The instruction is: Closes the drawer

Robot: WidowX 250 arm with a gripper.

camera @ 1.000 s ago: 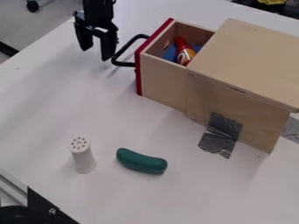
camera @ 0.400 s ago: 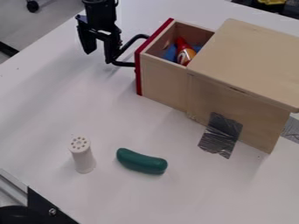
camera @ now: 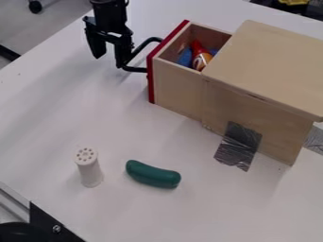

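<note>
So the gripper (camera: 109, 60) is right at the black handle (camera: 134, 69), fingers spread apart, nothing between them, and the drawer (camera: 176, 90) is partway open.

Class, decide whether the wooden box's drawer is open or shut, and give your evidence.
Open: the drawer juts out of the box, and a red bottle shows inside it.
</note>
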